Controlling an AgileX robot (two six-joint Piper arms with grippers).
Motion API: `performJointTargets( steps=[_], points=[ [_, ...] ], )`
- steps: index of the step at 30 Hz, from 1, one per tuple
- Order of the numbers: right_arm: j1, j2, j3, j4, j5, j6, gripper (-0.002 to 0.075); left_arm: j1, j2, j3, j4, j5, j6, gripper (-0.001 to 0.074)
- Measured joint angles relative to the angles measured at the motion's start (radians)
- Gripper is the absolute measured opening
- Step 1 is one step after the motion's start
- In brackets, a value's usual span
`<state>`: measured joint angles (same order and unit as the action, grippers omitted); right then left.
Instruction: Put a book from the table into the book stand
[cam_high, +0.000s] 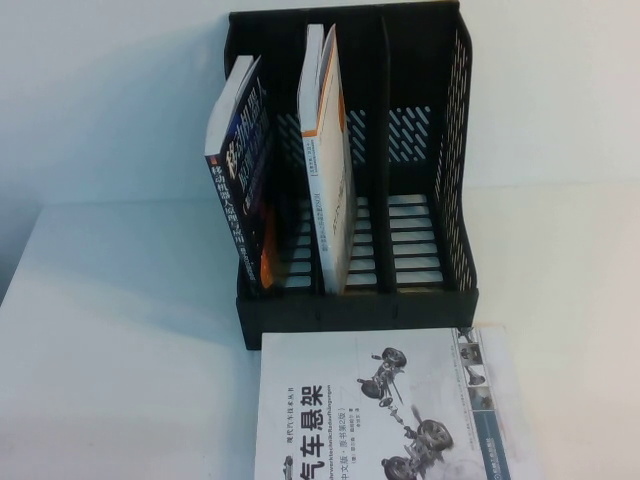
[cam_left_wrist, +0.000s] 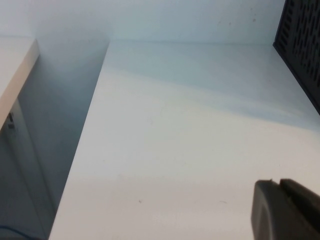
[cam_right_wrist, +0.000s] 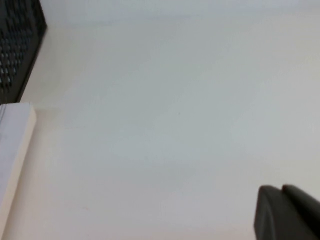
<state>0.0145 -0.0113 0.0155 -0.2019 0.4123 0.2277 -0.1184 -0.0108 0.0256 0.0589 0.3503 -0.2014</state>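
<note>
The book (cam_high: 328, 150), white with orange strips, stands upright in the middle slot of the black book stand (cam_high: 455, 150), leaning slightly left. Neither arm shows in the high view. In the left wrist view my left gripper (cam_left_wrist: 280, 182) hovers over the bare white table (cam_left_wrist: 190, 140), its fingers pressed together on nothing, with the stand's perforated wall (cam_left_wrist: 302, 45) off to one side. My right gripper (cam_right_wrist: 281, 188) is likewise shut and empty over bare table, the stand's corner (cam_right_wrist: 17, 45) far from it.
A dark-covered book (cam_high: 240, 160) leans in the stand's left slot; the right slot holds nothing. A white book with a car chassis drawing (cam_high: 380, 410) lies flat in front of the stand, its page edge (cam_right_wrist: 12, 155) visible. The table's left edge (cam_left_wrist: 85, 135) drops off.
</note>
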Motion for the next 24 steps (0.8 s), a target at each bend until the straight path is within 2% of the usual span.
performJointTargets(
  steps=[6,24],
  points=[
    [-0.004,0.0,0.007,0.051,-0.034,-0.075,-0.0001,0.0,0.0,0.0,0.0,0.0,0.0,-0.0003],
    [-0.004,0.0,0.006,0.065,-0.038,-0.079,-0.0001,0.0,0.0,0.0,0.0,0.0,0.0,-0.0003]
  ],
)
